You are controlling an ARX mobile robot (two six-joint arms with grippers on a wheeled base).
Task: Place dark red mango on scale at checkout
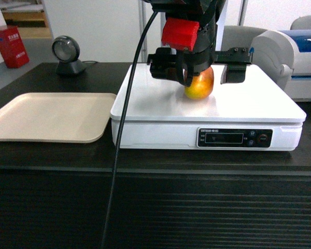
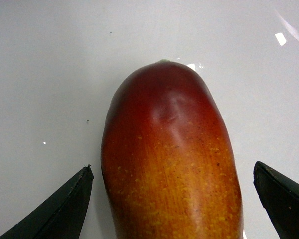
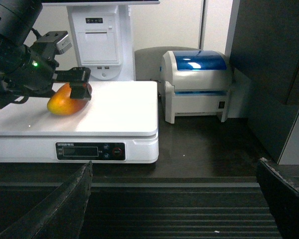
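Left claw (image 1: 197,70): you see it spread wide, straddling the mango (image 1: 199,83), fingers clear | mango on scale (image 1: 259,98) | right claw (image 3: 174,199) released above the tabletop (image 3: 204,149)

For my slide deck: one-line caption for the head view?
Left pincer open astride the mango resting on the white scale, beige tray alongside on the checkout.

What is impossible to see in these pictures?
- Scale display reading: too small and dark, head and right wrist views.
- Mango's top: hidden by the left hand, head view.
- Mango's near end: cut off by the bottom edge, left wrist view.
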